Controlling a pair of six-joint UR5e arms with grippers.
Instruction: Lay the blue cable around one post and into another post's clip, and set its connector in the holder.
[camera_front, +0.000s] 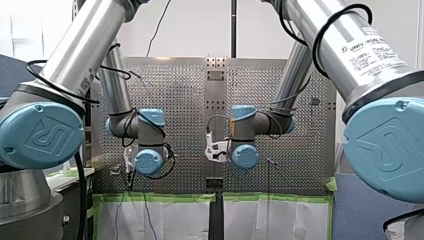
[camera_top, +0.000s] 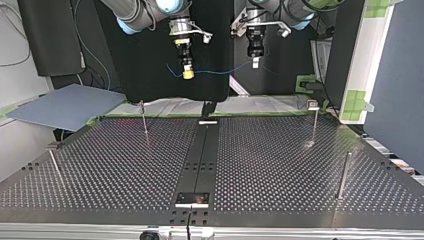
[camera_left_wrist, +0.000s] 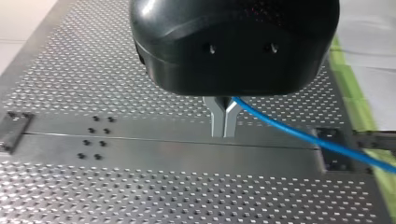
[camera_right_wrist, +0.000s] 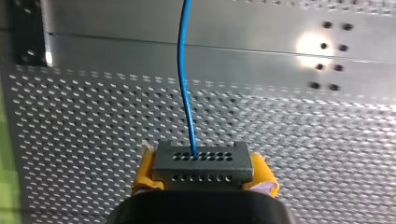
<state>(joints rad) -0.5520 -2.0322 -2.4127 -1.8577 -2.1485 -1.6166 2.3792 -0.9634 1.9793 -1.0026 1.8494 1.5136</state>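
In the top view both grippers hang high above the far edge of the perforated table (camera_top: 280, 160). My right gripper (camera_top: 187, 74), at that view's left, has yellow pads. In the right wrist view my right gripper (camera_right_wrist: 201, 169) is shut on a dark grey connector (camera_right_wrist: 201, 161) with rows of small holes. The blue cable (camera_right_wrist: 183, 84) leaves the connector and runs ahead over the table. The cable (camera_top: 220, 71) sags between the two grippers. My left gripper (camera_left_wrist: 223, 133) has its metal fingers shut on the cable (camera_left_wrist: 299, 135), which trails off to one side.
Thin posts stand on the table: one at the far left (camera_top: 144, 120), one at the far right (camera_top: 314, 122) with a clip on top, a plain one at the near right (camera_top: 344, 175), and a clip-topped one at the near left (camera_top: 54, 162). A small bracket (camera_top: 192, 199) sits on the centre strip near the front edge.
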